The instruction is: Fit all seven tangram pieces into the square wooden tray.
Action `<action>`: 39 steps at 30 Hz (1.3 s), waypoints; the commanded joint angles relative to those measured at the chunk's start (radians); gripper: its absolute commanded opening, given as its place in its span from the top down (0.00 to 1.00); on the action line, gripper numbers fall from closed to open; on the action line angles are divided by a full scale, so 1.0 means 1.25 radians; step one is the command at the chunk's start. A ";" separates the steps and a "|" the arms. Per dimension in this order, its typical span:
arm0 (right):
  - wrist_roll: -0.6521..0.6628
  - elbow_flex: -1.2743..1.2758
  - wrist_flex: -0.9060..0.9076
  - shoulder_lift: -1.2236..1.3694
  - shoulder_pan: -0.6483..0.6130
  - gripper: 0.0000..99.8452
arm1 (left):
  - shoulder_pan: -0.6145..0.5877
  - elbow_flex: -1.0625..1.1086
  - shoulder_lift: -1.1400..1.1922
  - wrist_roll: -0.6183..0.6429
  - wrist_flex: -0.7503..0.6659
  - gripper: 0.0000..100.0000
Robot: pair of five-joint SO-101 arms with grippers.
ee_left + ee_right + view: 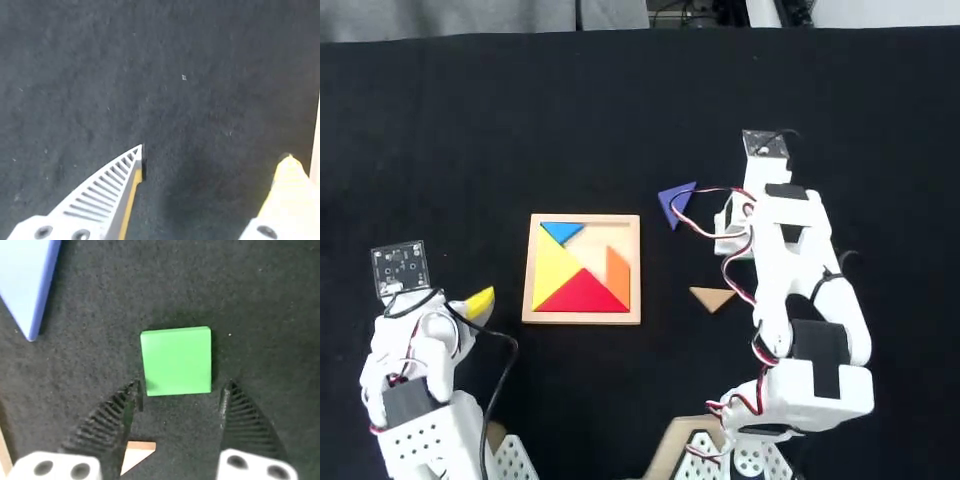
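Left gripper point(214, 157) is nearest, down by the tray's left side. Its fingers are spread wide over bare black cloth point(470, 130), holding nothing. The tray point(582, 319) sits mid-table with four pieces in it: red triangle point(582, 293) along the near edge, yellow triangle point(550, 270) on the left, orange piece point(617, 278) on the right, and blue triangle point(560, 231) in the far left corner. A tan triangle point(712, 297) lies loose right of the tray. Past that, the right gripper point(181, 390) hangs over the green square point(176, 360), fingers apart, tips just beside two of its corners. Can't tell if they touch. The purple triangle point(676, 203) lies farthest, near the square.
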 commanded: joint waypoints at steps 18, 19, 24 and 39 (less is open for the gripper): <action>0.016 -0.148 0.012 0.139 0.005 0.87 | 0.013 0.013 -0.068 -0.006 0.058 0.60; 0.025 -0.149 0.012 0.137 0.005 0.88 | 0.013 0.013 -0.068 -0.006 0.058 0.60; 0.054 -0.143 0.054 0.035 -0.006 0.89 | 0.013 0.013 -0.068 -0.006 0.058 0.60; 0.053 -0.267 0.144 -0.090 -0.465 0.89 | 0.013 0.013 -0.068 -0.009 0.058 0.60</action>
